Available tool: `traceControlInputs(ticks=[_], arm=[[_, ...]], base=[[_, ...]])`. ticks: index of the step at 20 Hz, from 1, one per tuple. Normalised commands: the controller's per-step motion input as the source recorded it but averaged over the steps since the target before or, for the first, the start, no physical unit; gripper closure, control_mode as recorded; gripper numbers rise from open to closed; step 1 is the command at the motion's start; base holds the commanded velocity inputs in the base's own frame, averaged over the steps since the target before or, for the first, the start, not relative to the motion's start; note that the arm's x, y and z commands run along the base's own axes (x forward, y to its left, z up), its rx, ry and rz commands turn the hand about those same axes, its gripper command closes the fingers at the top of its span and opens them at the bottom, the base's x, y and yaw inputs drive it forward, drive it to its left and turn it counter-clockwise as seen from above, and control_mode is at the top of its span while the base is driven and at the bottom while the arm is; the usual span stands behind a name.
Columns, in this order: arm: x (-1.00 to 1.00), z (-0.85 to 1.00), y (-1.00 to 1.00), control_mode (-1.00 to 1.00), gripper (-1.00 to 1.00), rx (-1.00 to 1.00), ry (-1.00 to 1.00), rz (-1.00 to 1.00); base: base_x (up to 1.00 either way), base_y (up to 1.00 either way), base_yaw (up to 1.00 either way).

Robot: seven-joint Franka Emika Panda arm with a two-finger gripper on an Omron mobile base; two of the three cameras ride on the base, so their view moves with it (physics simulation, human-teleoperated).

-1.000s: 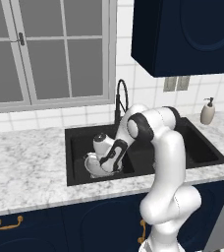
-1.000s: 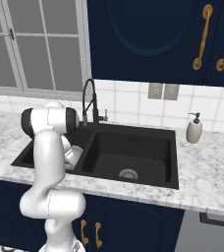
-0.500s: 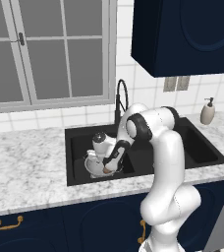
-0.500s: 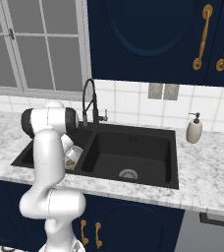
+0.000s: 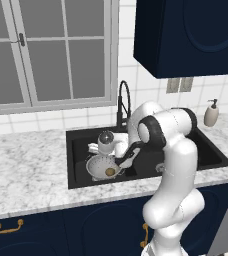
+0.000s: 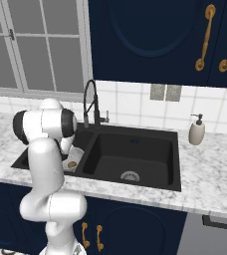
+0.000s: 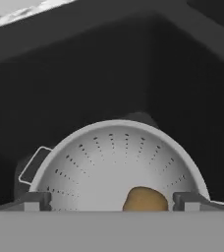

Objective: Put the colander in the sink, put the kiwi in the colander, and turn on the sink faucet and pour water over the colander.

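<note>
Black sink (image 5: 78, 172) holds colander (image 7: 116, 162); hand view reveals kiwi (image 7: 144, 199) inside.

Since a second ago the tool (image 7: 113, 202) has spread its jaws wide and let go of the kiwi (image 5: 109, 172), which now lies loose inside the colander (image 5: 100, 165) in the left basin of the sink (image 5: 76, 175).

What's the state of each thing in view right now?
colander: upright in the sink's left basin
kiwi: lying inside the colander
hand: open above the colander, holding nothing
sink faucet: no water visible
sink: right basin bare
</note>
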Motion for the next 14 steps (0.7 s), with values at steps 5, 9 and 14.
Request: traceControlInputs(ticks=[5, 9, 14], arm=[[-0.35, 1.0, 0.0, -1.0, -1.0, 0.08, -0.15, 0.05], [-0.36, 1.0, 0.0, -1.0, -1.0, 0.08, -0.03, 0.01], [-0.17, 1.0, 0.0, -1.0, -1.0, 0.06, 0.01, 0.01]], base=[[0.0, 0.0, 0.0], [0.0, 0.0, 0.0], [0.0, 0.0, 0.0]])
